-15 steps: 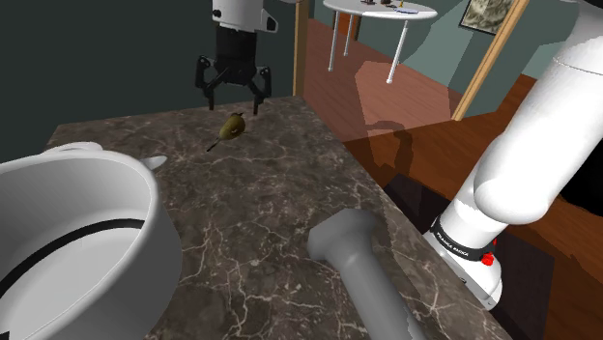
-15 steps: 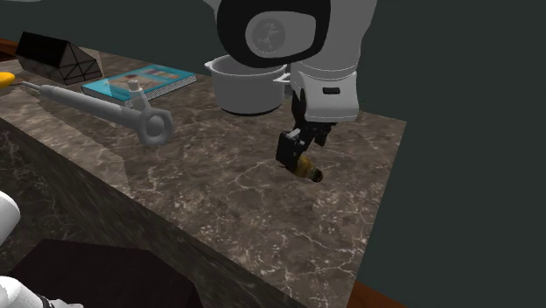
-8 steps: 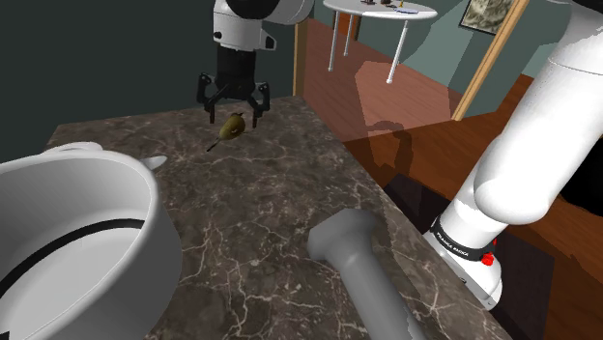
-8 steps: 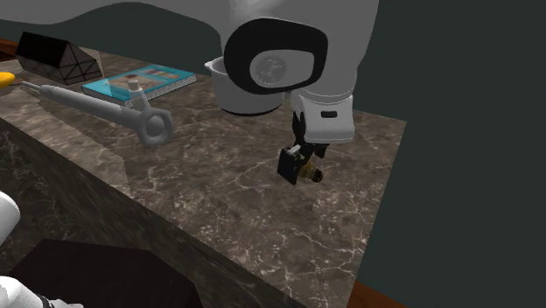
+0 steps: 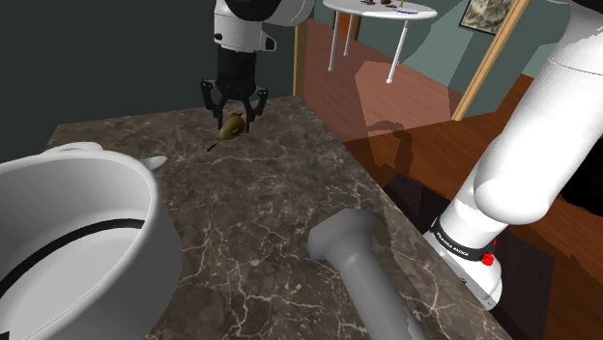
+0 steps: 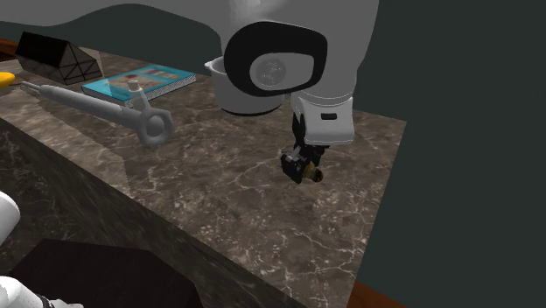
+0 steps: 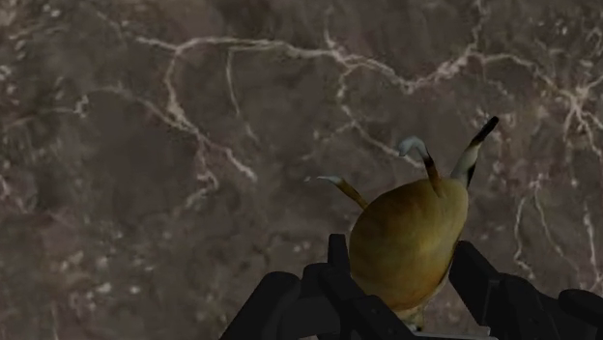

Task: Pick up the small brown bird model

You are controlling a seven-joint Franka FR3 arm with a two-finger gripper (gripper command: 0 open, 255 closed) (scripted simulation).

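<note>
The small brown bird model [image 5: 230,125] lies on the dark marble counter [image 5: 280,203] near its far edge. My black gripper [image 5: 232,120] points straight down over it, shut on the bird, one finger against each side. In the wrist view the yellow-brown body [image 7: 406,237] is clasped between the two fingers [image 7: 338,266], with its thin tail and legs sticking out beyond them. From the second exterior view the bird [image 6: 311,173] peeks out below the gripper [image 6: 300,168], close to the counter's far corner.
A large white pot [image 5: 68,222] fills the shoulder view's lower left. A grey wrench [image 6: 105,107], a blue book [image 6: 144,81] and a black box [image 6: 57,54] lie on the counter. The counter edge [image 5: 367,169] drops to a wooden floor on the right.
The gripper came down around the bird and its fingers went from wide apart to shut on the bird's body. The bird stays at the same spot on the counter.
</note>
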